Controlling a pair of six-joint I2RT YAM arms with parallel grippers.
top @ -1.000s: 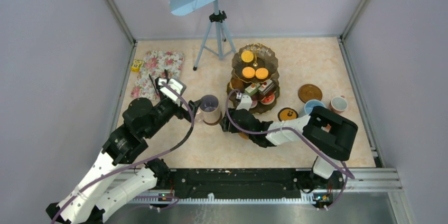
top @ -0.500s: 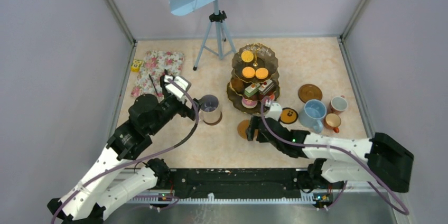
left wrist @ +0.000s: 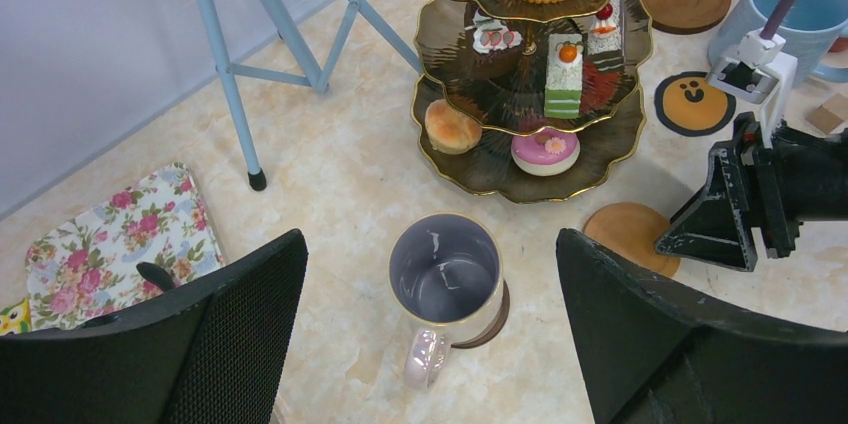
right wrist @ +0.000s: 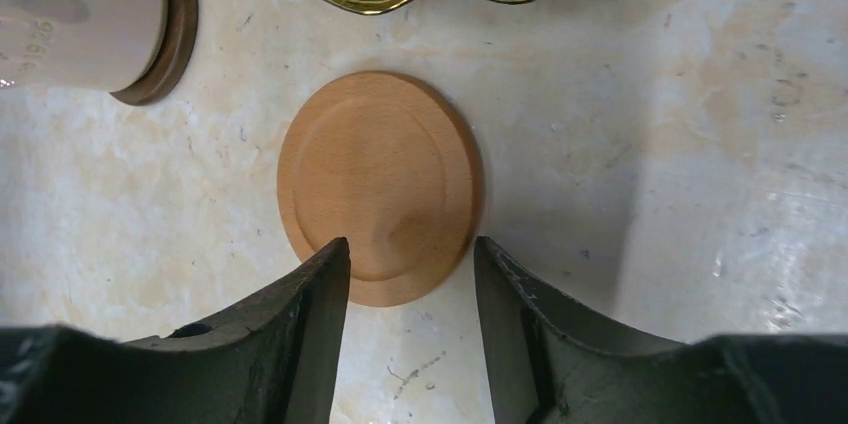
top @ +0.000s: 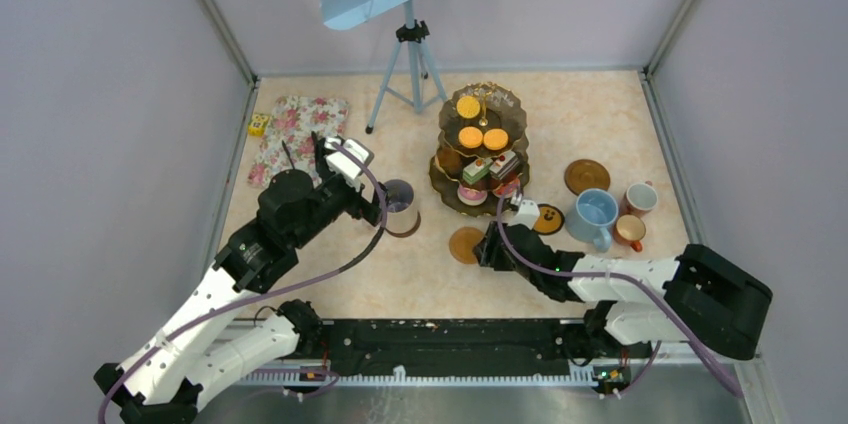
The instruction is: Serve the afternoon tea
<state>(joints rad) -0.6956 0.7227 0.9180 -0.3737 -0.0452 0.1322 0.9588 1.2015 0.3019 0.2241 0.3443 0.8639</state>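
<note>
Since the coaster point(right wrist: 380, 174) lies flat and thin, spread right gripper point(right wrist: 410, 254) may skid off; left gripper point(left wrist: 430, 244) spread too

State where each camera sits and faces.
Top external: above and behind the robot, looking down on the table; left arm and right arm show.
Left wrist: over the lilac-white mug, facing the dark three-tier stand; the left end effector frames it.
Right wrist: straight down on the round light wooden coaster under the right end effector.
Shared: both wrist views show that coaster and mug.
</note>
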